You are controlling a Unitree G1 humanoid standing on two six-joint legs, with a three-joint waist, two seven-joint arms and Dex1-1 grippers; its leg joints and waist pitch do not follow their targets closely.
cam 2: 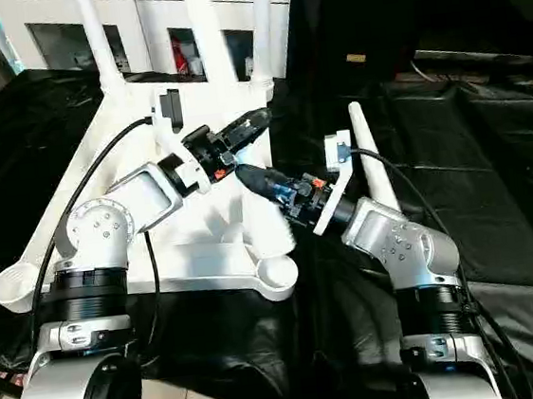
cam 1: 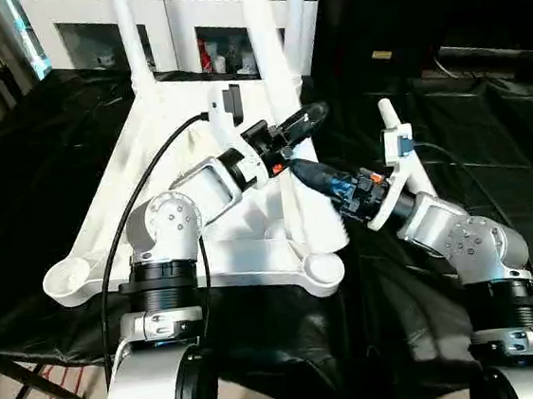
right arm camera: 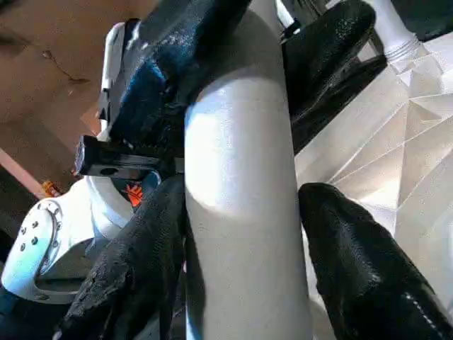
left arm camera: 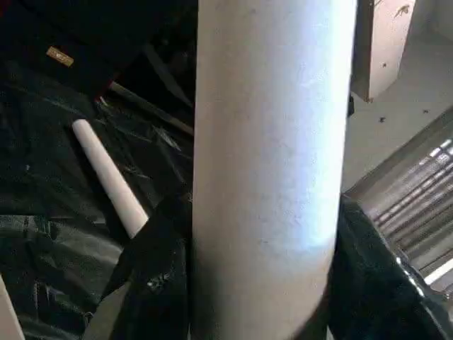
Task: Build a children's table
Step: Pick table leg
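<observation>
- Table top lies upside down on black cloth, ribbed underside up; this is the landmark for all positions below.
- Two legs stand in the top's corner sockets. They rise at the far corners: far-left leg and far-right leg.
- A third, the held leg, runs from the near-right part of the top up past the picture's upper edge, leaning slightly toward the far side.
- Near-left socket is open, no leg in it. Near-right socket also shows an open round cup at the top's near edge.
- Loose leg lies flat on the cloth, off the top's right edge, partly behind the right forearm.
- Left gripper: over the top's middle, black fingers closing around the held leg. Left wrist view has the leg between dark fingers on either side.
- Right gripper: just below the left gripper on the same leg, reaching in from the top's right side. Right wrist view shows its fingers pressed to both sides of the leg, with the left gripper directly above.
- White cabinet with glass fronts stands beyond the top's far edge.
</observation>
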